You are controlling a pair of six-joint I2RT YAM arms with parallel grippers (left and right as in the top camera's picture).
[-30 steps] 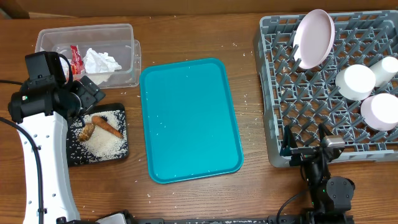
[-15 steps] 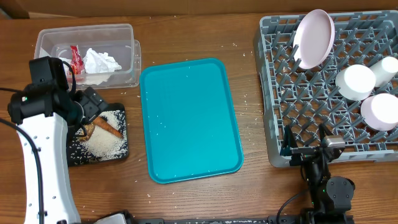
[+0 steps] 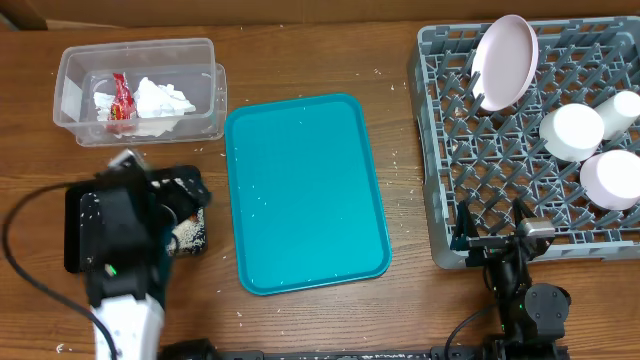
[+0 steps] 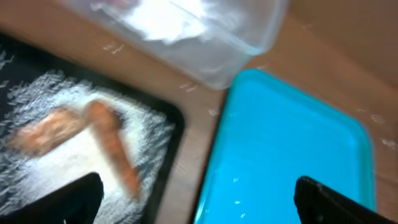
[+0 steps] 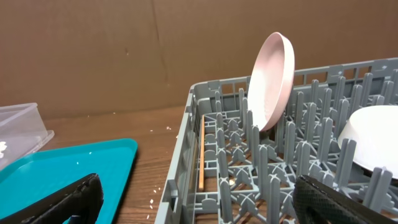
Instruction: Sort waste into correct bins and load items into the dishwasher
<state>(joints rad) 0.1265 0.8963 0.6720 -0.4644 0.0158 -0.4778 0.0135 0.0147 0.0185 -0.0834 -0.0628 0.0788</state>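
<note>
Grey dish rack [image 3: 530, 150] sitting right, holding white dishes [image 3: 573, 132]; teal tray [image 3: 305, 190] lying centre. Clear tub [image 3: 212, 62] far left holding napkin [image 3: 160, 100] and wrapper [image 3: 120, 98]; black tray [image 4: 168, 168] nearer, carrying carrot [image 4: 115, 146] and rice [image 4: 56, 162]. Left gripper [image 4: 199, 205] and right gripper [image 5: 205, 205] hanging wide open, empty.

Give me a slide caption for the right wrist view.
Open right gripper facing the grey dish rack, a plate standing on edge between its pegs, teal tray alongside.

The picture is blurred. At lower left, a shallow black rectangular tray [image 4: 166, 111] holds white rice grains [image 4: 59, 163], an orange carrot [image 4: 115, 146] and a brown lump [image 4: 43, 132]. A clear plastic tub [image 4: 239, 43] sits at the top, and a large teal tray [image 4: 292, 143] at the right.
</note>
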